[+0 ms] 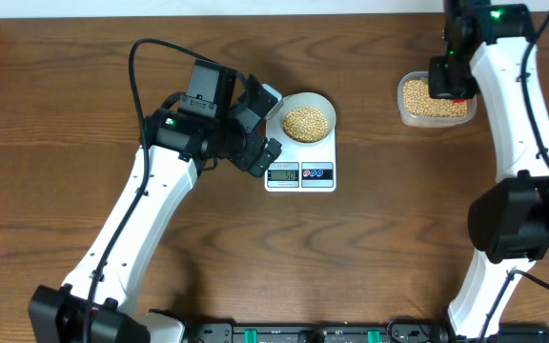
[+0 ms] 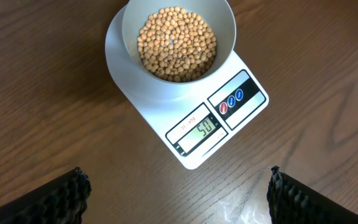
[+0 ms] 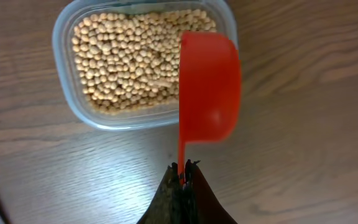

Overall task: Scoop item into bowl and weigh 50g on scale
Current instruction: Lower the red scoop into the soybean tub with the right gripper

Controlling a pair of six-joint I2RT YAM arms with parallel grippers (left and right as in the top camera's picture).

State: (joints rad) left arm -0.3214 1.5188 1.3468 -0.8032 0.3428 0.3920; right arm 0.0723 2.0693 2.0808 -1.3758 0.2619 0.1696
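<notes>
The small white bowl (image 2: 225, 28) stands on the flat white scale (image 2: 241, 109), filled with tan beans (image 2: 176, 43); the display reads 50. From above, the bowl (image 1: 324, 101) rests on the back of the scale (image 1: 317, 157). Just left of the scale, my left gripper (image 1: 267, 124) stands wide open and empty; its black fingers (image 2: 61, 199) show at the bottom corners of the left wrist view, on either side of the left gripper (image 2: 178, 196). My right gripper (image 3: 184, 168) is shut on the thin handle of a red scoop (image 3: 208, 87), which hangs over the right end of the tub with no beans showing on it.
A clear plastic tub (image 3: 64, 68) holding many more beans (image 3: 129, 59) sits at the back right of the table, seen from above as the tub (image 1: 417, 114) under my right gripper (image 1: 449, 90). Brown wood table (image 1: 379, 248) surrounds the scale.
</notes>
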